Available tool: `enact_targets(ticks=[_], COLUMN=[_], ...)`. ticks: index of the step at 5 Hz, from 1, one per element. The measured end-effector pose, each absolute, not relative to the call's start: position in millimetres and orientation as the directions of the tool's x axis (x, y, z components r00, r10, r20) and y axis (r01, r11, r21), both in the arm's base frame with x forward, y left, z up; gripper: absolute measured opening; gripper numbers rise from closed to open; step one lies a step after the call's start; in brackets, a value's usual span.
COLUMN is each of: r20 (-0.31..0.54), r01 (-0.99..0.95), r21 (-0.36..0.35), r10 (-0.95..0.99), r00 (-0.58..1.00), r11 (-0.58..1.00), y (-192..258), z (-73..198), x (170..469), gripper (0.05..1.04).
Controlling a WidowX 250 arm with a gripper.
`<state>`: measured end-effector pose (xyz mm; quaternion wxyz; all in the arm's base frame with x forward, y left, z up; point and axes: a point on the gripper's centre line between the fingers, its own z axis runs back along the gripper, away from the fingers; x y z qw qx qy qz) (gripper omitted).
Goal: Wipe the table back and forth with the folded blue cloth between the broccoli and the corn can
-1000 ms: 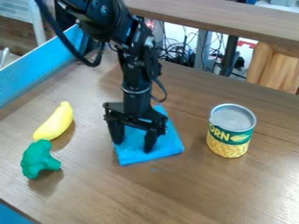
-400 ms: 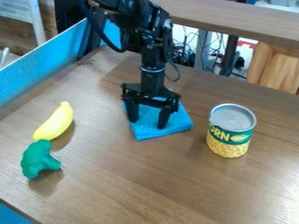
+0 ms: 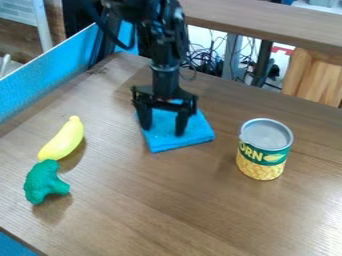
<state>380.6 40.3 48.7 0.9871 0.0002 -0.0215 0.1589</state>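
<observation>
The black gripper (image 3: pixel 163 127) hangs down over the folded blue cloth (image 3: pixel 175 136), near the upper middle of the table. Its two fingers stand apart, spread over the cloth, and nothing can be seen pinched between them. Part of the cloth is hidden behind the fingers and the gripper body. Whether the fingertips touch the cloth is hard to tell.
A corn can (image 3: pixel 264 150) stands upright to the right of the cloth. At the left lie a yellow banana (image 3: pixel 63 139) and, just below it, green broccoli (image 3: pixel 45 182). A blue wall (image 3: pixel 47 75) runs along the table's left edge.
The cloth and gripper have moved together toward the back and right, then slightly left again. Banana, broccoli and can have stayed in place.
</observation>
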Motion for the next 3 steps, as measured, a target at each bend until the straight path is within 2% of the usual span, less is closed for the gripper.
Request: enact_targets(ticks=[2, 3], r20=[0.210, 0.195], r01=[-0.351, -0.377], r21=[-0.097, -0.148], r10=[0.364, 0.401], r00=[0.908, 0.895], r11=[0.931, 0.914], y=[47.0, 53.0], z=[132.1, 177.3], x=[343.1, 307.3], gripper=[1.001, 1.001])
